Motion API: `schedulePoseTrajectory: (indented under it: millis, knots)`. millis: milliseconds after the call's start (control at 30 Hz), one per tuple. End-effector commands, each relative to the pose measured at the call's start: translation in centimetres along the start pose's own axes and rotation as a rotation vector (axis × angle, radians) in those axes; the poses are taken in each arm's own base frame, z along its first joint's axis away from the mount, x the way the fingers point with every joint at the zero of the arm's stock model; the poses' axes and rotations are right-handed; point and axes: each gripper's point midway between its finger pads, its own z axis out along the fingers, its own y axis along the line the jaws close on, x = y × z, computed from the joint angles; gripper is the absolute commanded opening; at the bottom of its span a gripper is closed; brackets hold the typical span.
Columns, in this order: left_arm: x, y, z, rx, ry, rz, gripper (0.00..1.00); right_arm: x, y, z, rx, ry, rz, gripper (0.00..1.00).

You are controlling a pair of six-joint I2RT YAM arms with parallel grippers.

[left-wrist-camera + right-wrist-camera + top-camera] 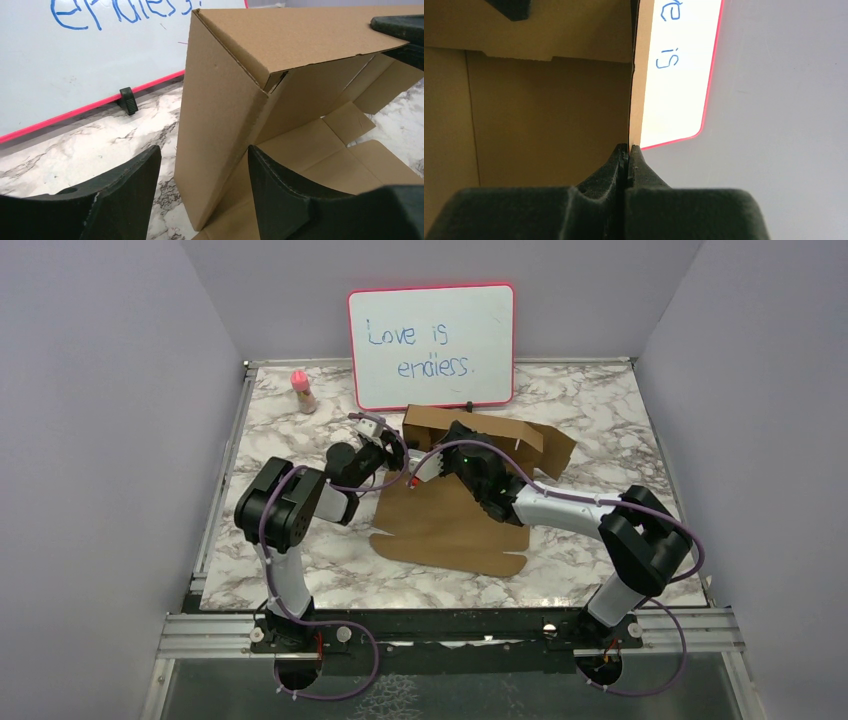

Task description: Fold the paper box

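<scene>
The paper box (450, 530) is plain brown cardboard, its front panel flat on the marble and its back wall raised near the whiteboard. My left gripper (393, 452) is at the box's left end. In the left wrist view it (202, 160) stands open, its fingers either side of the upright side flap (215, 110), with gaps on both sides. My right gripper (458, 437) reaches over the flat panel to the back wall's top edge. In the right wrist view it (629, 148) is shut on the thin edge of that wall (549, 110).
A red-framed whiteboard (432, 345) with blue writing stands just behind the box, propped on a black foot (128, 100). A small pink-capped bottle (302, 390) sits at the back left. Grey enclosure walls (110, 440) surround the marble table (280, 570).
</scene>
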Motion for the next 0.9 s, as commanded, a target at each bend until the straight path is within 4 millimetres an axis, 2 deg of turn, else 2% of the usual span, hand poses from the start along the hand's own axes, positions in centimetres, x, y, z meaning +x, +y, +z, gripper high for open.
schedulePoseTrajectory:
  millis: [0,367,700,867]
  knots:
    - [-1.0,1.3,0.6,-0.077,-0.077,0.014,0.63,-1.9,4.5,0.0,-0.171,-0.083,0.013,0.01]
    - [-0.5,2.1,1.9,-0.188,-0.101,0.031,0.53,-1.8,4.7,-0.1,-0.189,-0.075,0.017,0.01]
    - [-0.7,3.4,1.5,-0.345,-0.136,0.041,0.43,-1.7,4.8,0.0,-0.192,-0.068,0.016,0.01]
    - [-0.6,4.1,1.0,-0.427,-0.148,0.045,0.34,-1.4,5.0,-0.1,-0.198,-0.058,0.013,0.01]
